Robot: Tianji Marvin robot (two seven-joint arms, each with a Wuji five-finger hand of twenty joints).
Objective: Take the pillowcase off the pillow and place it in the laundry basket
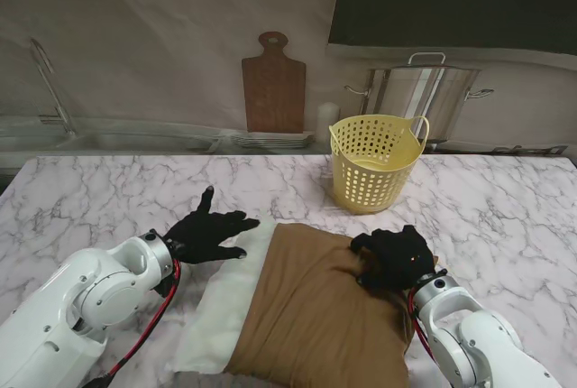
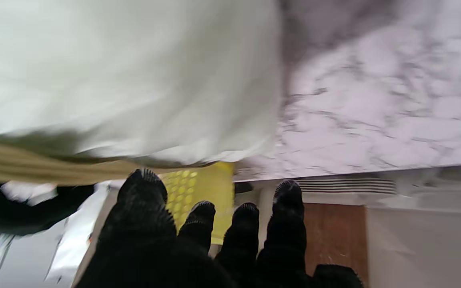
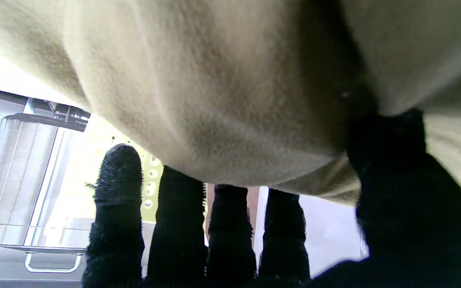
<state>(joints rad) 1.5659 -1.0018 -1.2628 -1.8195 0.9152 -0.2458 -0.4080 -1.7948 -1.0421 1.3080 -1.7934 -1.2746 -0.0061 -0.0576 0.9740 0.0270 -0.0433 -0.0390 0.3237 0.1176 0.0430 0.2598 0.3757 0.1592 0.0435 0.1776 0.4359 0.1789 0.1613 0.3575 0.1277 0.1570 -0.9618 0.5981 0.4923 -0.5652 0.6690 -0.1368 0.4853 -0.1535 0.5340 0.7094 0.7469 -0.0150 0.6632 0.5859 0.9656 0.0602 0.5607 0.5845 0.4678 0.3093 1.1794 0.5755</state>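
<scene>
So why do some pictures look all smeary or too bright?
Left wrist view: the white pillow and marble table are smeared with motion blur. Right wrist view: the brown fabric pillowcase is too close, soft-focused, and the background glares white. Stand view: sharp, evenly lit, yellow plastic laundry basket clear.

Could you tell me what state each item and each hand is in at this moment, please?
pillowcase: brown, still covering most of the pillow.
pillow: white, partly exposed on the left side.
laundry basket: upright, no fabric visible inside.
left hand: open, fingers spread, at the pillow's exposed end.
right hand: resting on the pillowcase; grip unclear.
</scene>
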